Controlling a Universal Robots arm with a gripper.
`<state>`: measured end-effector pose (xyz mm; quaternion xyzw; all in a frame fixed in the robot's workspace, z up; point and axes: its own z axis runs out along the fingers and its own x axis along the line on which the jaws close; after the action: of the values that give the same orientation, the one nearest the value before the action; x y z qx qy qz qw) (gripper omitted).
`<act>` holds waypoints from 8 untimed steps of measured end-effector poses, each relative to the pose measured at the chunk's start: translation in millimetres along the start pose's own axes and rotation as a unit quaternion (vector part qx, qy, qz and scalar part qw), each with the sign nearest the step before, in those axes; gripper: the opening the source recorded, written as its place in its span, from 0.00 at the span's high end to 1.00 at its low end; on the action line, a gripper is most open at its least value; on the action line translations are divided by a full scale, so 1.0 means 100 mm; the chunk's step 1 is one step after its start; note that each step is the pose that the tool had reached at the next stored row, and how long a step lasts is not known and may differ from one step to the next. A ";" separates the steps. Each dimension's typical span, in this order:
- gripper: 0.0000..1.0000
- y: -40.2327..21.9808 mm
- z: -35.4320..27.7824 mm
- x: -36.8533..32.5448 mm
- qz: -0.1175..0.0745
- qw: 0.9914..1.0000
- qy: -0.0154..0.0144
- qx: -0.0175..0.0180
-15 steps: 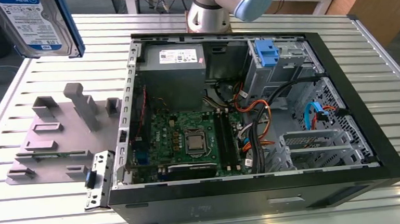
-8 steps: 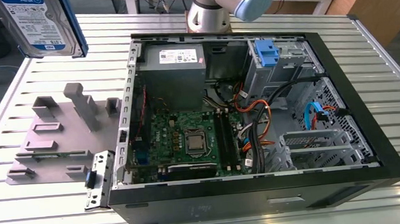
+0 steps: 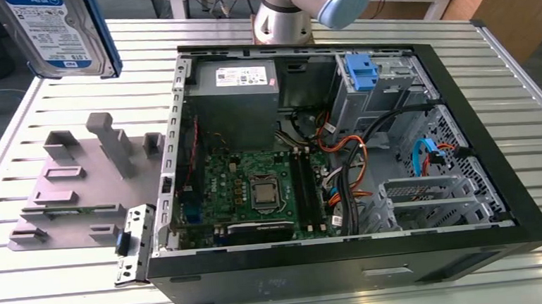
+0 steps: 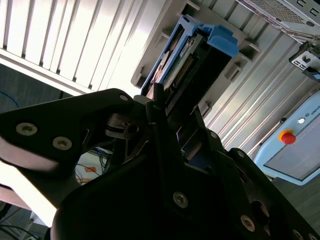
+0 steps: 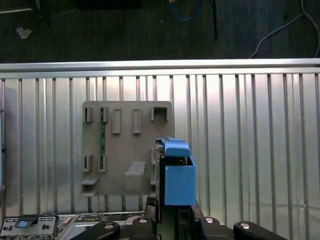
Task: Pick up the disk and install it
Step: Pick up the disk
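Currently clamps disk in closed gripper, long axis straight out. Exterior view: hangs ten o'clock of computer case.

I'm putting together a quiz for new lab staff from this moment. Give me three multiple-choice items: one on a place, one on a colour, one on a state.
1. Where is the flat silver-metal hard disk?
A. in a drive bay
B. held in the gripper, raised off the slatted metal table
C. lying flat under a cloth

2. What colour is the plastic bracket on the disk?
A. red
B. green
C. blue

3. The side of the black computer case is:
A. open
B. closed by a panel
C. taped over

Answers:
1. B, the first wrist view shows the gripper shut on the disk above the grey fixture plate.
2. C, the bracket is plainly blue in both wrist views.
3. A, the green motherboard lies exposed.
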<state>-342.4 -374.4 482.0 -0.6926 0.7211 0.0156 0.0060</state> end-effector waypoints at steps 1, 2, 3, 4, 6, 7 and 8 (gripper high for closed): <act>0.65 -0.011 0.000 0.000 0.000 1.000 0.000 0.000; 0.65 -0.023 0.000 -0.001 0.000 1.000 0.000 0.000; 0.65 -0.035 0.000 -0.001 0.000 1.000 0.000 0.000; 0.65 -0.047 0.000 -0.002 0.000 1.000 0.000 0.000; 0.65 -0.073 0.000 -0.003 0.000 1.000 0.000 0.000; 0.65 -0.086 0.000 -0.004 0.000 1.000 0.000 0.000; 0.65 -0.099 0.000 -0.004 0.000 1.000 0.000 0.000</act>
<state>-332.5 -374.4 482.0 -0.6926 0.7211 0.0156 0.0060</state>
